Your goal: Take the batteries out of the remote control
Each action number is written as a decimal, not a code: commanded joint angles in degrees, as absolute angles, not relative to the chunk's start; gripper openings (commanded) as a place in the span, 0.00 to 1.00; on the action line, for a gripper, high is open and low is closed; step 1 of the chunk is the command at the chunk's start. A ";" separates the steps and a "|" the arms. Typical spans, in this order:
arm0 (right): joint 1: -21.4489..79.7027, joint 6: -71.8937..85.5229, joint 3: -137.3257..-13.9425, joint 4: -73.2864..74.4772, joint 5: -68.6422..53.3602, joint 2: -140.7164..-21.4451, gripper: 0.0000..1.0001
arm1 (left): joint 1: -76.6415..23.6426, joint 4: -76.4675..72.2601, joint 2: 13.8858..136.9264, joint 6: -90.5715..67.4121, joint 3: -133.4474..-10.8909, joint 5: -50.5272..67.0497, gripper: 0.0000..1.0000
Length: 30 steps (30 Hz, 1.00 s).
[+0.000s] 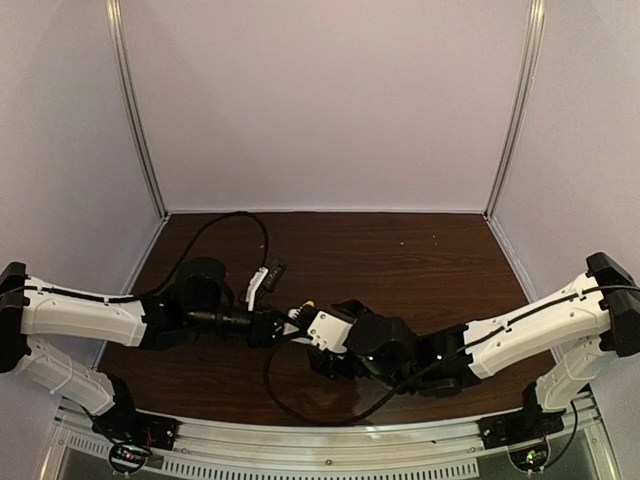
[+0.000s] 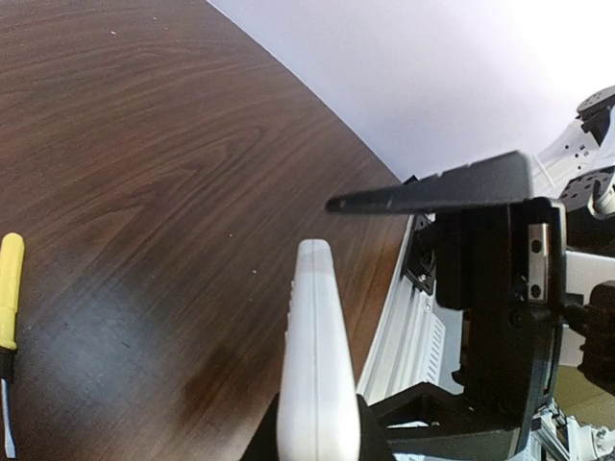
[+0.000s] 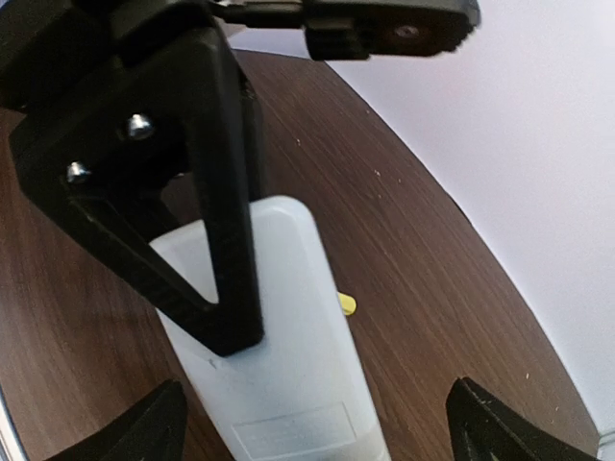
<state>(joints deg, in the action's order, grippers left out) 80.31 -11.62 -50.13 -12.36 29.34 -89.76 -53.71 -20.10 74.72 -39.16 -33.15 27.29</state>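
Remote control over the counter, clamped edge-on in my left pincer; my right pincer gapes wide astride its end, touching nothing. Wood runs wide toward the far wall; screwdriver lies aside.

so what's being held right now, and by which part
The left tool pinches the remote by its flat faces, near one end; the right tool is open, holding nothing.

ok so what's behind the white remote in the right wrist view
Behind the flat white plastic remote control there is dark brown wooden table, and the tip of a yellow screwdriver handle peeks past its right edge. The rest of that tool is covered, and no batteries show.
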 commanded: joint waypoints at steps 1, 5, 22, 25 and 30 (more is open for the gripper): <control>79.92 -4.67 -51.27 -8.36 34.83 -87.94 0.99 | -53.20 -22.94 73.56 -36.60 -32.02 23.48 0.00; 79.90 -3.53 -51.34 -7.56 36.70 -87.19 1.00 | -52.76 -23.08 73.20 -36.62 -31.54 23.20 0.00; 76.46 26.27 -47.99 -5.31 27.06 -80.75 1.00 | -50.26 -22.94 66.28 -36.05 -26.99 15.80 0.00; 75.64 29.29 -44.99 -8.27 24.70 -78.29 1.00 | -49.65 -22.76 65.49 -35.95 -26.57 16.01 0.00; 72.05 32.99 -40.55 -9.46 22.96 -74.44 1.00 | -48.75 -25.35 64.49 -35.91 -24.99 19.59 0.00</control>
